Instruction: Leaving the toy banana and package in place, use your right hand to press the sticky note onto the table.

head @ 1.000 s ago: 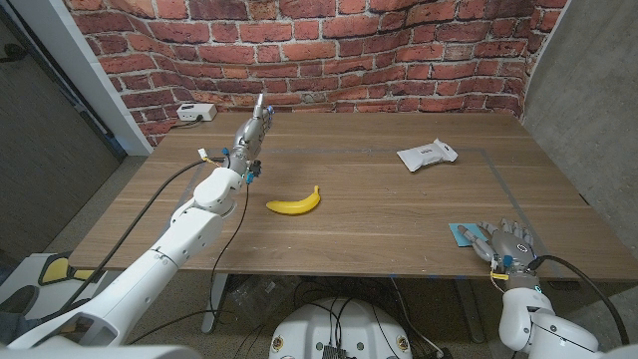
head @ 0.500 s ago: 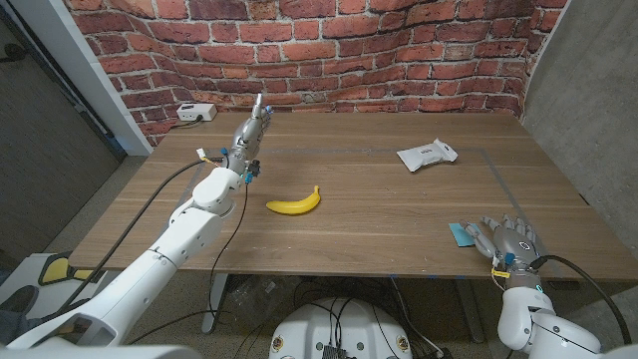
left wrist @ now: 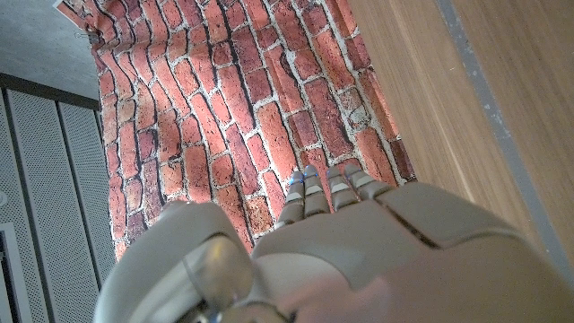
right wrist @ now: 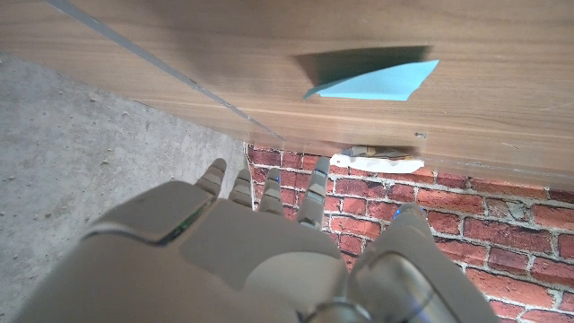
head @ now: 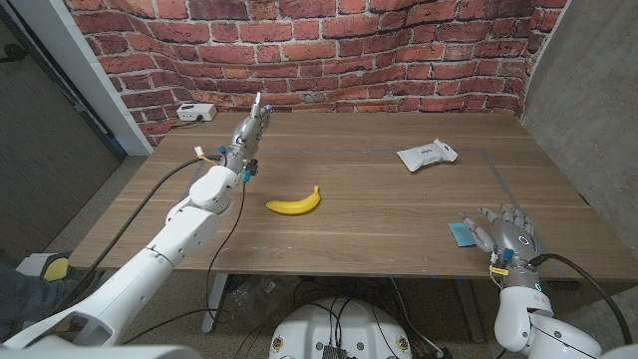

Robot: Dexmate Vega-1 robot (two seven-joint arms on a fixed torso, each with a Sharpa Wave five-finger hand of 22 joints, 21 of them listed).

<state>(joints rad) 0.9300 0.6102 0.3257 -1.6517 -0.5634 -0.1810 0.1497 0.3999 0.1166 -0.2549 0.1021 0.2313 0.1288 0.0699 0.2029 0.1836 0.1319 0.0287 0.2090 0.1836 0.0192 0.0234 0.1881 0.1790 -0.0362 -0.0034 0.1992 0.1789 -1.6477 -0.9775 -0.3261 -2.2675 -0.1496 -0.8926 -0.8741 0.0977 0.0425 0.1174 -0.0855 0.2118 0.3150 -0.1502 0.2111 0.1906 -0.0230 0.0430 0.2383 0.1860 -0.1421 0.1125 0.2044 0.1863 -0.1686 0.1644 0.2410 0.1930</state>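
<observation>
Curling up at one side, a single light-blue sticky note [head: 461,233] [right wrist: 372,82] is seen on the table [head: 379,214] just beside the right hand [head: 508,239], whose fingers are spread and empty. One banana [head: 294,202] and one package [head: 427,155] are seen farther off.
</observation>
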